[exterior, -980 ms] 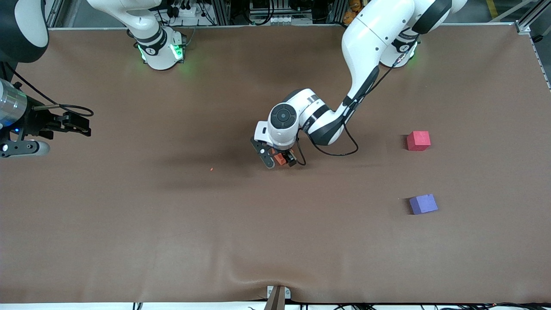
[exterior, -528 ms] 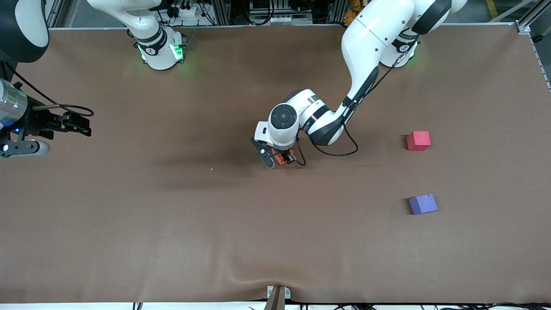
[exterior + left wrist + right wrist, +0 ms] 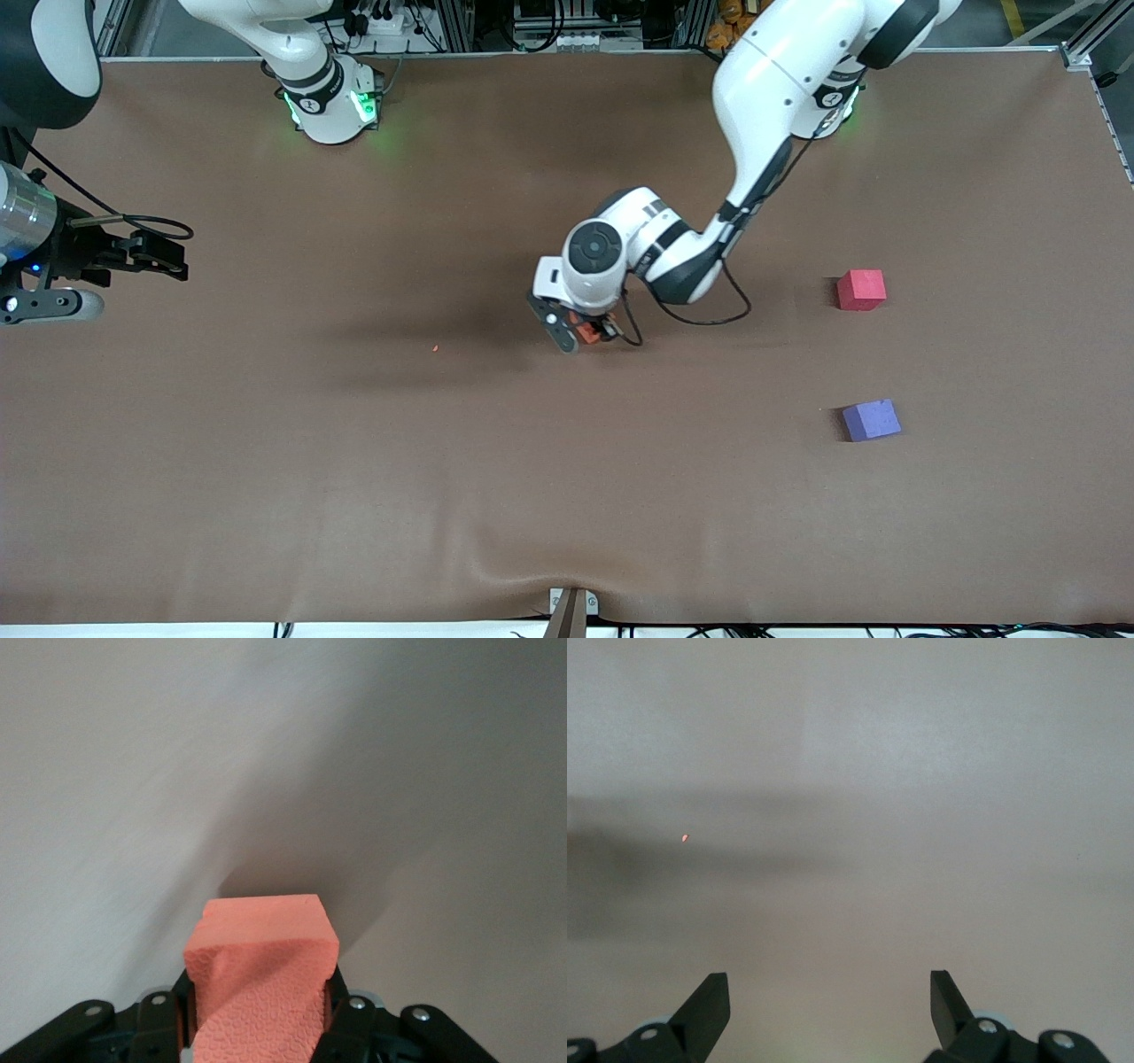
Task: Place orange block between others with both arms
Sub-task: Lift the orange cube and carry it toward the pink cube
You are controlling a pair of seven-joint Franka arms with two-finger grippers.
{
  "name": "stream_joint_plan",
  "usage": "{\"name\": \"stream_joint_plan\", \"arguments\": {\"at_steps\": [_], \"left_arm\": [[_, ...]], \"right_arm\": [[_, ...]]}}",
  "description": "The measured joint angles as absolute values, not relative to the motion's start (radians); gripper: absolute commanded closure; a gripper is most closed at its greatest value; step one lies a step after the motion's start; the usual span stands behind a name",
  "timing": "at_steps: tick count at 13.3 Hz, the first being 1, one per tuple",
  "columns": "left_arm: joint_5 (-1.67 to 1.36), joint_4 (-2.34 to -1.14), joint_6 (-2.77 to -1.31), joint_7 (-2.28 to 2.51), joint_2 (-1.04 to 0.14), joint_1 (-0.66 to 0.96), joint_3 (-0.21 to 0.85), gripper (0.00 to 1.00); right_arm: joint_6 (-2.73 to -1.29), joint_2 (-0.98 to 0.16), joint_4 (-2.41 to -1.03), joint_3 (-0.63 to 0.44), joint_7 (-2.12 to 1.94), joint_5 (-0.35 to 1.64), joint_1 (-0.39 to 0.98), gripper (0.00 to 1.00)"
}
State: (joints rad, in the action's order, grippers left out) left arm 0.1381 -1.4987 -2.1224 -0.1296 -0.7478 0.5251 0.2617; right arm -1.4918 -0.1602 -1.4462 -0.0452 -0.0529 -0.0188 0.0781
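Note:
My left gripper (image 3: 586,336) is over the middle of the table and shut on the orange block (image 3: 584,332). In the left wrist view the orange block (image 3: 261,979) bulges, squeezed between the black fingers (image 3: 344,1020) of the left gripper (image 3: 259,1010). The pinkish-red cube (image 3: 861,290) and the purple cube (image 3: 872,420) lie apart toward the left arm's end, the purple one nearer the front camera. My right gripper (image 3: 164,259) waits at the right arm's end of the table. It stands open (image 3: 827,988) with nothing between its fingers.
The brown cloth-covered table (image 3: 354,461) has a ripple near its front edge. A tiny orange crumb (image 3: 435,348) lies on the cloth toward the right arm's end from the left gripper, and the crumb (image 3: 685,838) also shows in the right wrist view.
The left gripper's fingers have shut on the orange block. The hand has shifted a little toward the left arm's end with it. The right arm has not moved.

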Motion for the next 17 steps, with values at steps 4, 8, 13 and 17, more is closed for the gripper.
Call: {"name": "stream_joint_plan", "arguments": {"at_steps": [4,8,13,17], "left_arm": [[0.138,-1.505,-1.910,-0.091,-0.621,0.416,0.265,1.00],[0.138,-1.541,-1.830,0.029,-0.535,0.350,0.265,1.00],[0.084,-1.595,-1.833,0.060,-0.488,0.153,0.265,1.00],[0.066,-1.727,-1.835,0.047,-0.393,-0.035,0.268,1.00]], "right_arm": [[-1.492,-0.160,-1.446,-0.045,-0.053,-0.019,0.078,0.00],[-1.492,-0.160,-1.446,-0.045,-0.053,-0.019,0.078,0.00],[-1.492,-0.160,-1.446,-0.045,-0.053,-0.019,0.079,0.00],[-1.492,-0.161,-1.447,-0.044,-0.053,-0.019,0.079,0.00]]}}
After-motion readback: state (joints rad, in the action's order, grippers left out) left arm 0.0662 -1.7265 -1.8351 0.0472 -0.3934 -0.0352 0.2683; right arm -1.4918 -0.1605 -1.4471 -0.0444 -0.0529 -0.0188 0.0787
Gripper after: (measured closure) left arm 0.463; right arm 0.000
